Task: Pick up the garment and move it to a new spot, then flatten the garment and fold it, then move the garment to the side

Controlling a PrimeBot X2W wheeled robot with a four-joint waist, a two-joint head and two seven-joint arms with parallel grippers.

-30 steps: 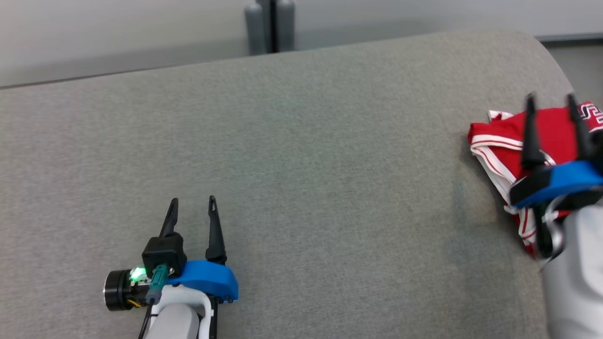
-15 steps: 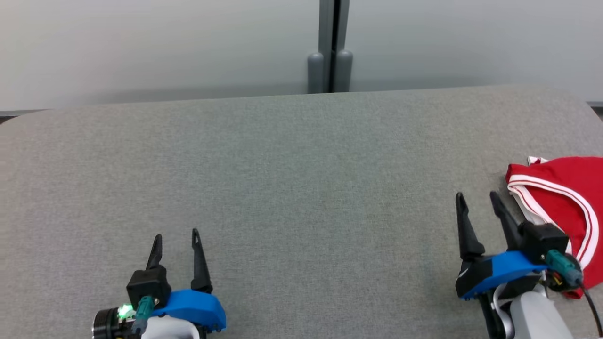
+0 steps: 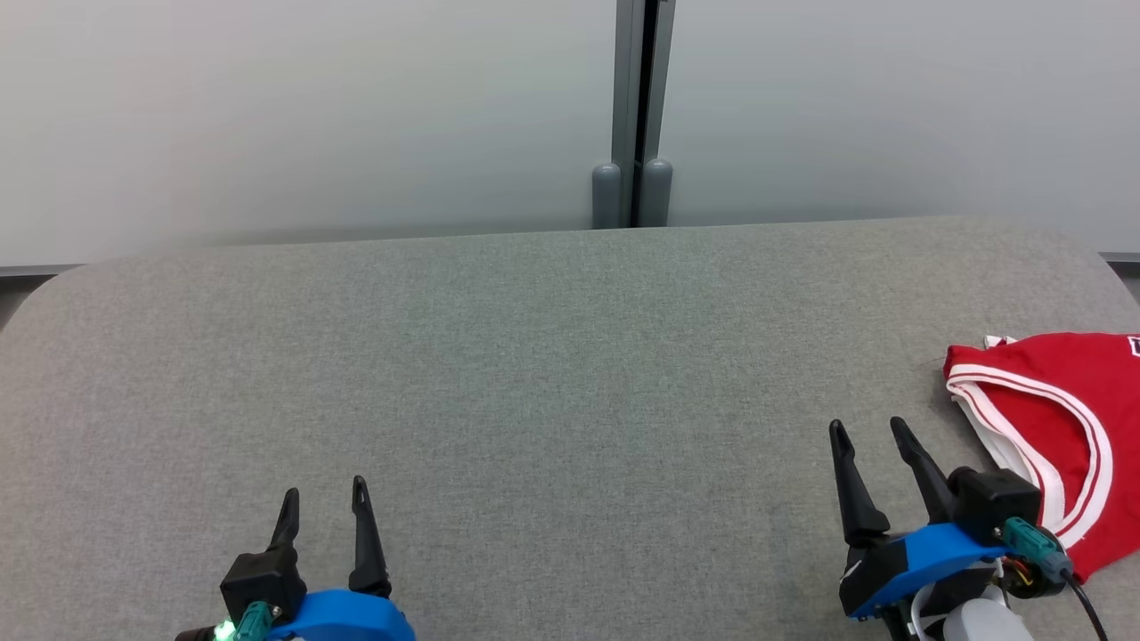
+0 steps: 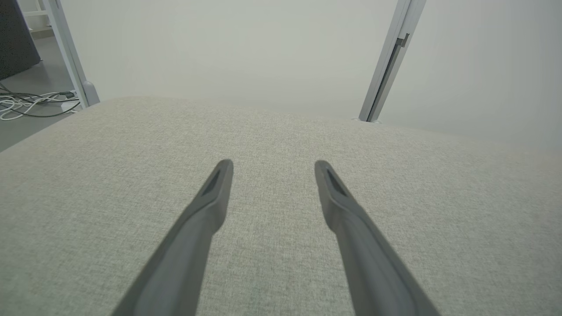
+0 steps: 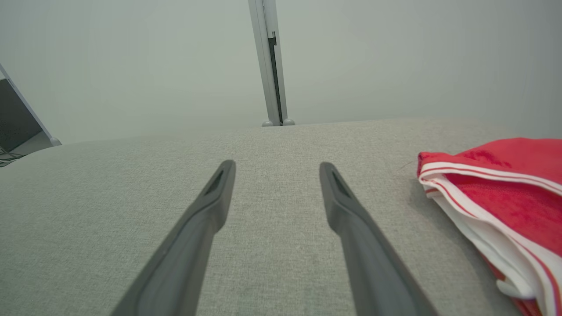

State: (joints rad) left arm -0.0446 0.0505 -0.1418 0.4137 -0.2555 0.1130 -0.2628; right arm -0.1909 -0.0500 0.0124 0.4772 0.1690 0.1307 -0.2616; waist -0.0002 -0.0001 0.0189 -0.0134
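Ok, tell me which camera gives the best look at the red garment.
Right wrist view: the garment lies close and unobstructed, its folded layers and white trim clear, though cropped at right. The head view shows the garment smaller from above, also cropped. The left wrist view faces across the grey surface.

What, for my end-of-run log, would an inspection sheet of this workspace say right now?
Surface: grey fabric-covered table with rounded corners.
Job's things: red garment with white trim, lying folded at the table's right edge, partly cut off in the head view, not held.
Clutter: nothing seen.
Grippers: left gripper open and empty, low at the near left; right gripper open and empty, its fingers left of the garment and apart from it.
Cables: loose cables on the floor beyond the table's left end; a dark wire at the right wrist.
Surroundings: pale partition wall with a grey post behind the table.
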